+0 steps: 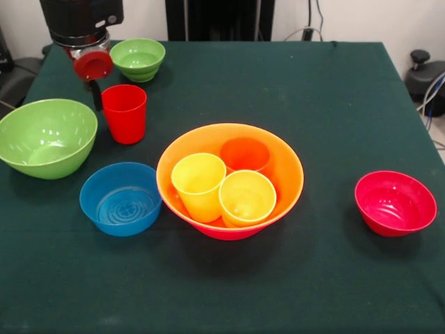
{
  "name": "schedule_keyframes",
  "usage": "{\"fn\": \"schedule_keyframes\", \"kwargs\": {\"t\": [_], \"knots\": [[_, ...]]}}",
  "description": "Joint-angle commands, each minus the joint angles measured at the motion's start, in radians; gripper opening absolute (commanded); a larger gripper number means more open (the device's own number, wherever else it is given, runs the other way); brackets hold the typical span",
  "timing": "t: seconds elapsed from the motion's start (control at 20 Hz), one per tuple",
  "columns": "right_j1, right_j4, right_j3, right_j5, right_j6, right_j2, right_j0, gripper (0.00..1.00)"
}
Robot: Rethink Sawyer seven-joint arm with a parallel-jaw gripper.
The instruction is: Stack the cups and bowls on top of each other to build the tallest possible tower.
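Note:
The tower's base is the large orange bowl point(285, 167), nested in the large pink bowl, whose rim and base show beneath it point(229, 234). Two yellow cups point(198, 182) point(247, 198) and the orange cup point(245, 153) stand loose inside it. The red cup point(125, 113) stands upright on the table at the far left. My gripper point(98, 97) hangs right beside the red cup's left rim. The small blue bowl point(120, 199), medium-large green bowl point(45, 138), small green bowl point(139, 58) and small red bowl point(395, 202) sit apart on the table.
The dark green table point(327, 104) fills the view. The arm's black wrist with a red disc point(92, 64) is above the red cup. The black pedestal point(219, 19) is at the far edge. Cables and a black object point(423, 73) lie off the right edge.

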Motion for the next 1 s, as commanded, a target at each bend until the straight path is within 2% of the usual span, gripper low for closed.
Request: {"fn": "schedule_keyframes", "kwargs": {"t": [0.05,0.3,0.55,0.65,0.85,1.0], "knots": [[0.025,0.002,0.029,-0.108,0.109,-0.062,0.024,1.00],[0.030,0.079,0.011,-0.121,0.218,-0.127,0.056,1.00],[0.054,0.205,0.013,-0.121,0.332,-0.203,0.120,1.00],[0.074,0.255,0.015,-0.152,0.379,-0.237,0.150,1.00],[0.104,0.334,0.020,-0.205,0.407,-0.274,0.181,1.00],[0.115,0.365,0.018,-0.210,0.400,-0.296,0.193,1.00]]}}
